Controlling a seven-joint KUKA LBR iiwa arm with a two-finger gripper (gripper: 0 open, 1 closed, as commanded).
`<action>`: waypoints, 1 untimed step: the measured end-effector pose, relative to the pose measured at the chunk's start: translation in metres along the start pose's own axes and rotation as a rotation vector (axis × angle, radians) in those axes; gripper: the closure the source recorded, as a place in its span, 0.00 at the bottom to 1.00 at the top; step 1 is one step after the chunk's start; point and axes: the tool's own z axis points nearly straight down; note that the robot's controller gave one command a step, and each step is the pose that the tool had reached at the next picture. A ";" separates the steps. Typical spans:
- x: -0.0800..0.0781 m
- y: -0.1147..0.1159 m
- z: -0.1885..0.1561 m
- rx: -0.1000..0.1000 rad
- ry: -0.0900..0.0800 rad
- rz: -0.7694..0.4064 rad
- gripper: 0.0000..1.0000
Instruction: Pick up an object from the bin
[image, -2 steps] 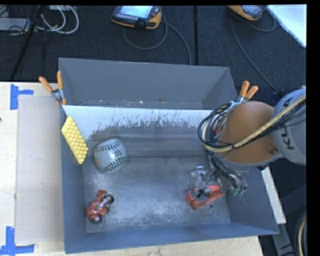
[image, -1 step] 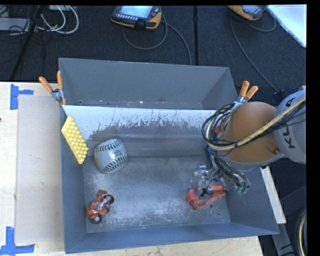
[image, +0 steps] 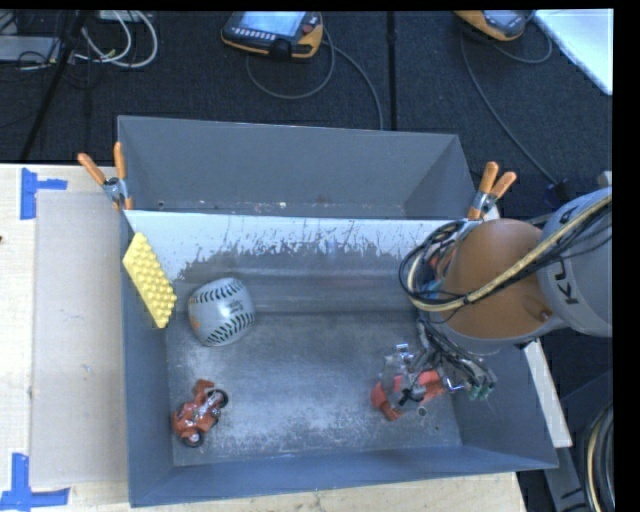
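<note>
Red small toy (image: 386, 401), lower-right corner of bin (image: 300, 400) | gripper (image: 412, 385) right over it | we cannot tell its grip

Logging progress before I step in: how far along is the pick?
Done: the gripper is low in the right near corner of the bin, at a small red object. In hand: securing it; whether it is gripped cannot be told. Left: the lift; the object looks to be on the floor. The grey striped ball, yellow block and red toy lie apart.
</note>
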 end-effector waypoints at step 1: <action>-0.004 0.010 -0.063 0.000 -0.005 0.008 1.00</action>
